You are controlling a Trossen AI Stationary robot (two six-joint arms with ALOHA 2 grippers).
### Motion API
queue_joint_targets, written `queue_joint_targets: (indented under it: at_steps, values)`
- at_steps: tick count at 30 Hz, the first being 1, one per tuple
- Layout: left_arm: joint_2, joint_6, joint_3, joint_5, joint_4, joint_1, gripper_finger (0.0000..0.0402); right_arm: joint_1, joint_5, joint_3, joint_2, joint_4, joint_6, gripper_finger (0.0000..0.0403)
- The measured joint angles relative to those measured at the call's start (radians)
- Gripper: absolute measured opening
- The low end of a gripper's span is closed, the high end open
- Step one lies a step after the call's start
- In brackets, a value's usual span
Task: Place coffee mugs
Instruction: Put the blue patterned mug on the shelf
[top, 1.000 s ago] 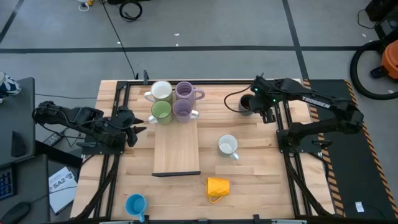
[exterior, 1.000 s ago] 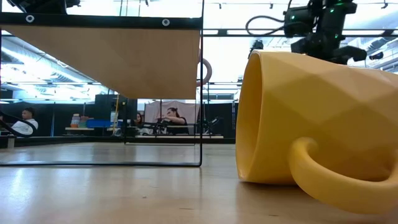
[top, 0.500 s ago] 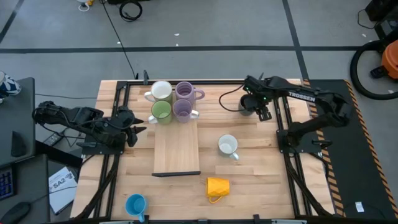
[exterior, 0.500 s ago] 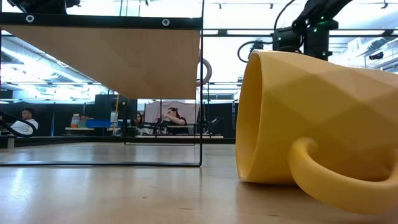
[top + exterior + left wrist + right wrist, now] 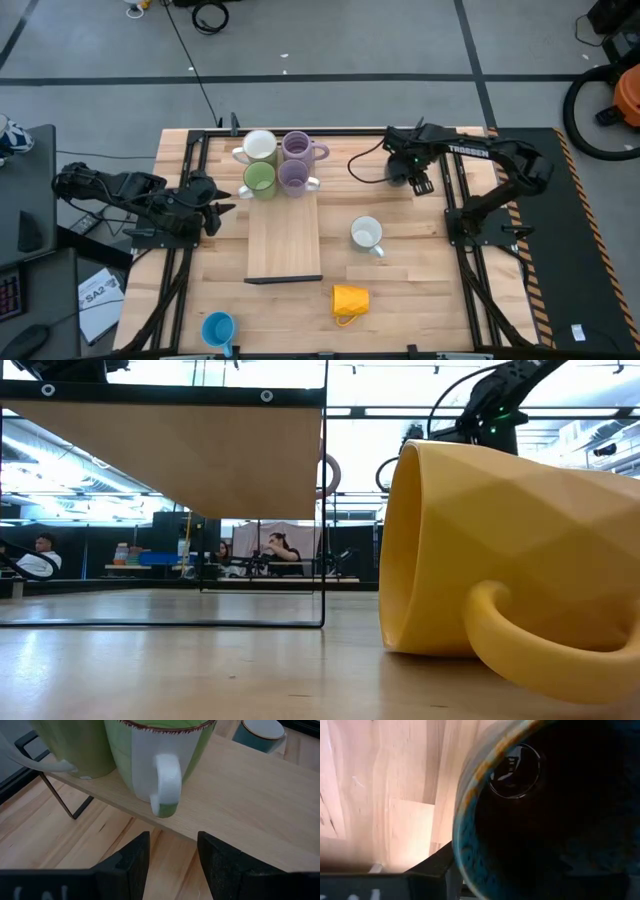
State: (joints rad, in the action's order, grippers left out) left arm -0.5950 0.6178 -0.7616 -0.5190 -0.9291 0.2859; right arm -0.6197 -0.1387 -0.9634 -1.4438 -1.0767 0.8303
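A dark mug with a blue-brown rim stands upright at the table's far right, and my right gripper points down over it. One finger shows just outside the rim; the other is lost against the dark inside. My left gripper waits open at the left, facing the light green mug. That mug stands on a raised wooden shelf beside a white mug and two purple mugs. On the table are a white mug, a yellow mug on its side and a blue mug. My right gripper stands over the dark mug's rim from above, with one finger outside the wall. The mug rests upright on the table. I cannot tell whether a finger touches it.
The shelf stands on a black wire frame in the table's middle. In the low view the fallen yellow mug fills the near right. Black rails run along both table sides. People sit in the room behind.
My right gripper has come down and gone toward the table's left edge, onto the dark mug, tipping to point straight down. The mugs have stayed where they were.
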Motion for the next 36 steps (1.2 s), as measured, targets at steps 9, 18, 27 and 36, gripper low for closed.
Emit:
queue_joint_targets:
  at_steps: [9, 18, 27, 36]
  values:
    - [0.000, 0.000, 0.000, 0.000, 0.000, 0.000, 0.0172, 0.002, 0.021, 0.000, -0.024, -0.001, -0.004, 0.0092]
    - [0.000, -0.001, 0.000, 0.000, 0.001, 0.000, 0.0172, 0.003, 0.121, -0.001, -0.026, -0.005, -0.255, 0.0043]
    - [0.000, -0.001, 0.000, 0.000, 0.001, 0.000, 0.0172, 0.057, 0.138, -0.005, -0.024, -0.016, -0.569, 0.0046]
    - [0.000, -0.001, 0.000, 0.000, 0.000, 0.000, 0.0172, 0.159, 0.213, -0.143, -0.024, -0.136, -0.746, 0.0044]
